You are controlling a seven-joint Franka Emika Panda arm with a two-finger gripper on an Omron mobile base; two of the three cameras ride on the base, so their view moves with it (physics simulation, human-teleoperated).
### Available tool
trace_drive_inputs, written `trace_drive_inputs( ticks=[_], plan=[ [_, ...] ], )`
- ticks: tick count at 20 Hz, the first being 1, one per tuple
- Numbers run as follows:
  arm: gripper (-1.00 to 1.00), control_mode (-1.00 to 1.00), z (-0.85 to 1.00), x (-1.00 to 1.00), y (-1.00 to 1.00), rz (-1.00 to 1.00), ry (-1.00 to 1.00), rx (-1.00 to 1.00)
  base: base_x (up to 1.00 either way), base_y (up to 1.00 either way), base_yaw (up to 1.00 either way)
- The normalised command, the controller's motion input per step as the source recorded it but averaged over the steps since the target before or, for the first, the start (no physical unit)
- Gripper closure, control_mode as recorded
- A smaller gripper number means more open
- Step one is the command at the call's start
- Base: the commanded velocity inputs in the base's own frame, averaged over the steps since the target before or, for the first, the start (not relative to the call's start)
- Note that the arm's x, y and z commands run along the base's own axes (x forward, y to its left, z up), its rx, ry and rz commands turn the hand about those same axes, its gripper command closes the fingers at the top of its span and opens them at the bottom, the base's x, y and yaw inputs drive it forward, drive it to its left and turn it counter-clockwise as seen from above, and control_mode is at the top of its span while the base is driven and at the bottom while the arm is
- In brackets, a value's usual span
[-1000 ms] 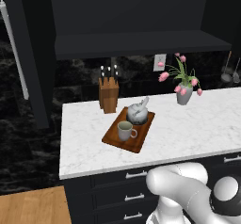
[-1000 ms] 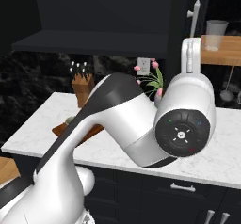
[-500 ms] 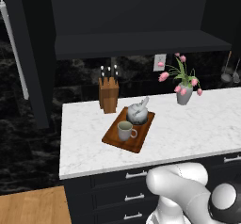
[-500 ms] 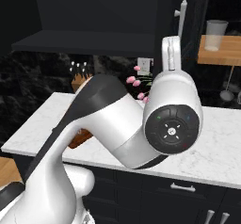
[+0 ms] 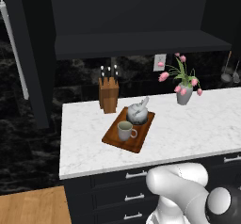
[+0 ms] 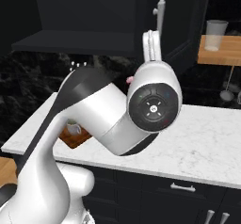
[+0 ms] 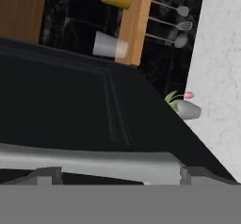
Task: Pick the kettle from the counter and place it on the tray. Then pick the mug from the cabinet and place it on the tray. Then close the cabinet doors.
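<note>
The right cabinet door (image 7: 70, 105) stands open, its black panel directly ahead of the hand and close, with its silver bar handle (image 7: 89, 162) lying across the bottom of the hand view just by the gripper; in the right base view that handle (image 6: 160, 16) runs vertically above the wrist. Kettle (image 5: 138, 114) and mug (image 5: 125, 131) already sit on the tray (image 5: 141, 136), so door closing is judged the remaining step. Finger opening and grip cannot be determined.

Silver metal kettle (image 5: 138, 113), reddish wooden tray (image 5: 141, 139), white marble counter (image 5: 197, 126).
</note>
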Motion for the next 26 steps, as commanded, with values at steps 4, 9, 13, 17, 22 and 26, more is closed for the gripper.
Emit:
trace_drive_inputs(
  ticks=[4,9,13,17,22,26],
  plan=[
    [-1.0,-1.0,0.0,0.26,0.36,0.09,0.02,0.0,0.0,0.0,0.0],
    [-1.0,-1.0,0.0,0.26,0.43,0.11,0.06,0.0,0.0,0.0,0.0],
    [-1.0,-1.0,0.0,0.36,0.41,0.15,0.08,0.0,0.0,0.0,0.0],
    [-1.0,-1.0,-0.03,0.5,0.35,0.13,0.03,0.0,0.0,0.0,0.0],
    [-1.0,-1.0,-0.05,0.67,0.17,0.06,0.0,0.0,0.0,0.0,0.0],
    [-1.0,-1.0,-0.2,0.65,0.2,0.04,0.0,-0.02,0.0,0.0,0.0]
  ],
)
